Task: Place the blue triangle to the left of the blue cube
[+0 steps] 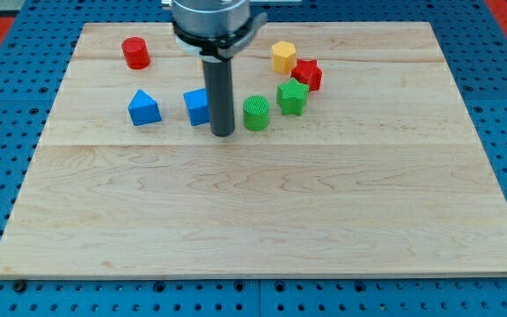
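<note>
The blue triangle (144, 108) lies on the wooden board (262, 220) in the upper left part of the view. The blue cube (197, 106) sits a short gap to its right, its right side partly hidden behind my rod. My tip (223, 134) rests on the board just to the right of the blue cube and slightly below it, between the cube and a green cylinder (256, 114). Whether the tip touches the cube cannot be told.
A red cylinder (135, 53) stands near the board's top left. A yellow block (283, 56), a red star-like block (307, 75) and a green star-like block (293, 97) cluster at the top centre-right. Blue pegboard (7, 132) surrounds the board.
</note>
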Controlling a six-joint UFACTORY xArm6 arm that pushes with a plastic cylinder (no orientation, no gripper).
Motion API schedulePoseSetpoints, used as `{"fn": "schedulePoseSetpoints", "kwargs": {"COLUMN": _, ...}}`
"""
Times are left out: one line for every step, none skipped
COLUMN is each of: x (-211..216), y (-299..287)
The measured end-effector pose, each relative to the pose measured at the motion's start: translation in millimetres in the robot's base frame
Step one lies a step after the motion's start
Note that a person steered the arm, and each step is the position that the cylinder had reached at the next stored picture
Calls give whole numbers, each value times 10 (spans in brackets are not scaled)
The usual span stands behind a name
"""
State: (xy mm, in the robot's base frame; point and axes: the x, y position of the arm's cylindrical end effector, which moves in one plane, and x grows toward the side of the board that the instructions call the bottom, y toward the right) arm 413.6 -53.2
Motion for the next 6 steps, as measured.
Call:
{"fn": "schedulePoseSetpoints", "kwargs": {"x": -210, "y": -163}}
{"fn": "schedulePoseSetpoints", "kwargs": {"x": -306, "y": -287}}
{"fn": "schedulePoseSetpoints", "kwargs": {"x": 260, "y": -617}}
{"fn": "schedulePoseSetpoints", "kwargs": {"x": 115, "y": -1164}}
{"fn": "schedulePoseSetpoints", "kwargs": {"x": -309, "y": -1424}}
{"fn": "schedulePoseSetpoints", "kwargs": {"x": -577, "y": -1431}}
